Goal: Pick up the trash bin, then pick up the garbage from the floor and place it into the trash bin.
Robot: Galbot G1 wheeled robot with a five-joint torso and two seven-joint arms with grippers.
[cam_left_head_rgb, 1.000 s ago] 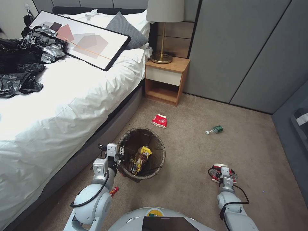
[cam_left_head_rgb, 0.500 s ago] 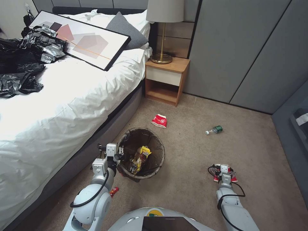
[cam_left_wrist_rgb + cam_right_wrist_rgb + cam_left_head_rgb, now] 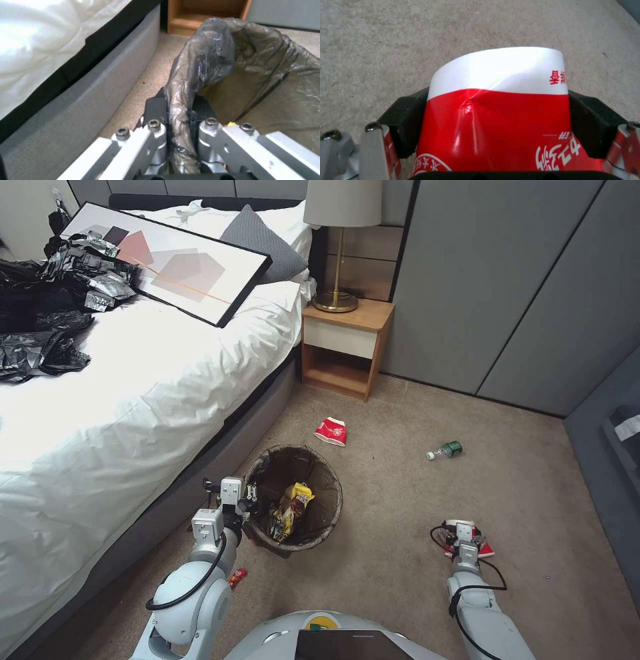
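The trash bin [image 3: 313, 527], lined with a dark brown bag, stands on the carpet by the bed, with yellow snack wrappers [image 3: 293, 505] inside. My left gripper [image 3: 245, 505] is shut on the near-left rim; the left wrist view shows the pinched liner [image 3: 180, 100] between my left gripper's [image 3: 179, 117] fingers. To the right, my right gripper [image 3: 465, 535] is down at the floor with a red-and-white paper cup [image 3: 481, 549]. The right wrist view shows the dented cup [image 3: 496, 112] pressed between both black pads [image 3: 407, 120] of my right gripper [image 3: 496, 125].
More litter on the carpet: another red cup [image 3: 331, 431], a small green bottle [image 3: 451, 449] and a tiny red wrapper [image 3: 237, 578] by my left arm. The bed [image 3: 133, 400] runs along the left. A nightstand [image 3: 347, 347] and grey wardrobe doors [image 3: 507, 293] close the far side.
The right arm has reached down a little and its gripper has settled over the cup on the floor. The left gripper and bin have barely moved.
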